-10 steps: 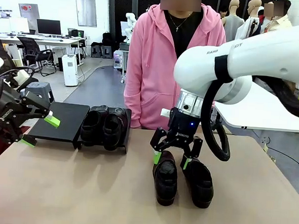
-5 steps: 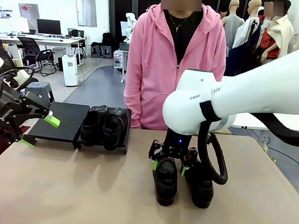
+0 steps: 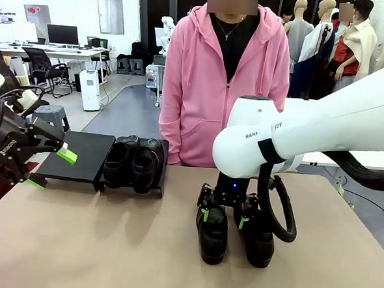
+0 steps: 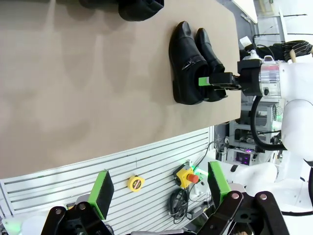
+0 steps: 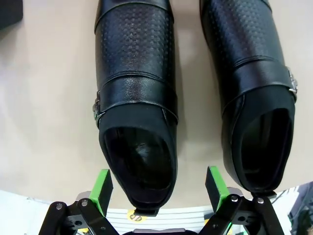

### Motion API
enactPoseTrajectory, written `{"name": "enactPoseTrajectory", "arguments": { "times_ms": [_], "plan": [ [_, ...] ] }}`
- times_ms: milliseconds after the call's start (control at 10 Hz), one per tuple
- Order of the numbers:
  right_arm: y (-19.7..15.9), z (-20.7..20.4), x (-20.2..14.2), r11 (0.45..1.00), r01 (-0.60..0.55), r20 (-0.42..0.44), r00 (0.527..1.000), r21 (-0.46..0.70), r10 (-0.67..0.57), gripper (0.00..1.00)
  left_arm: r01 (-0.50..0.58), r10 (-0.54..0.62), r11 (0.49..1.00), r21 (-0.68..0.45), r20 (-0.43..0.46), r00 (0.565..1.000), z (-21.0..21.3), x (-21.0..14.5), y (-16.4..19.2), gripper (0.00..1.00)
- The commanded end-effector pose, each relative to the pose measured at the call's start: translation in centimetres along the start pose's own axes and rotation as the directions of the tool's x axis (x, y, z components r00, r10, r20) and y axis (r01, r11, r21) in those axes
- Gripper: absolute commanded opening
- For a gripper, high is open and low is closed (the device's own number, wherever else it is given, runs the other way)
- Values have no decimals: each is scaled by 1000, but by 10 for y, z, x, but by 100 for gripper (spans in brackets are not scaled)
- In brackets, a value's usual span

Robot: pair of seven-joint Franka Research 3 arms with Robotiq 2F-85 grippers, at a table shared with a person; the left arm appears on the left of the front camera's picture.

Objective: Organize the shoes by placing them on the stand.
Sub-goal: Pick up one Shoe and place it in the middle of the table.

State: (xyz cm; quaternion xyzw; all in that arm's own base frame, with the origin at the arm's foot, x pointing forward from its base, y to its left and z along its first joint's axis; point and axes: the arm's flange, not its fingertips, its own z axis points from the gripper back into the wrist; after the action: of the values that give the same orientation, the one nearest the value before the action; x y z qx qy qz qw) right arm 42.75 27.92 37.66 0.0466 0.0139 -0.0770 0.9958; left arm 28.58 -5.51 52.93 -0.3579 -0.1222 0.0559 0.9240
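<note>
Shoes point(image 3: 136, 163) fill the stand's point(image 3: 80, 151) right half; two more lie side by side on the table point(image 3: 107, 243). Right claw point(image 5: 157, 176), wide, straddles the left shoe's point(image 5: 135, 98) heel, probably to lift it. Left claw point(image 3: 50, 168) hovers wide by the stand's left end.

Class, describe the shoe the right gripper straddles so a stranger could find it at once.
On the table, before the person in pink, a pair lies side by side. Pick the shoe nearer the stand, its heel between the open right gripper's pads; its neighbour lies outside them.
</note>
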Motion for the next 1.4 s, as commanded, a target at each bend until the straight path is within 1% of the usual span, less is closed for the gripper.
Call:
{"name": "enactPoseTrajectory", "arguments": {
  "times_ms": [0, 200, 300, 400, 800, 1000, 1300],
  "plan": [
    [0, -7, 9, 999, 17, 6, 1000, -35, -17, 100, -1, 1, 1000, -25, -3, 1000, 2, -1, 0, 100],
    [-4, -19, 14, 999, 26, -4, 1000, -37, -27, 100, -1, 1, 1000, -25, -3, 1000, 2, -1, 0, 100],
    [-5, -22, 13, 999, 11, -2, 1000, -49, -11, 41, -1, 1, 1000, -25, -3, 1000, 2, -1, 0, 100],
    [-5, -23, 13, 999, 3, 10, 1000, -36, -2, 0, -1, 1, 1000, -25, -3, 1000, 2, -1, 0, 100],
    [0, -32, 13, 999, -27, -17, 1000, -31, 26, 0, -1, 1, 1000, -25, -3, 1000, 2, -1, 0, 100],
    [1, -30, 13, 999, -23, -28, 999, -30, 22, 0, -1, 1, 1000, -25, -3, 1000, 2, -1, 0, 100],
    [2, -20, 9, 999, -43, -5, 999, -32, 43, 0, -1, 1, 1000, -25, -3, 1000, 2, -1, 0, 100]
  ]
}}
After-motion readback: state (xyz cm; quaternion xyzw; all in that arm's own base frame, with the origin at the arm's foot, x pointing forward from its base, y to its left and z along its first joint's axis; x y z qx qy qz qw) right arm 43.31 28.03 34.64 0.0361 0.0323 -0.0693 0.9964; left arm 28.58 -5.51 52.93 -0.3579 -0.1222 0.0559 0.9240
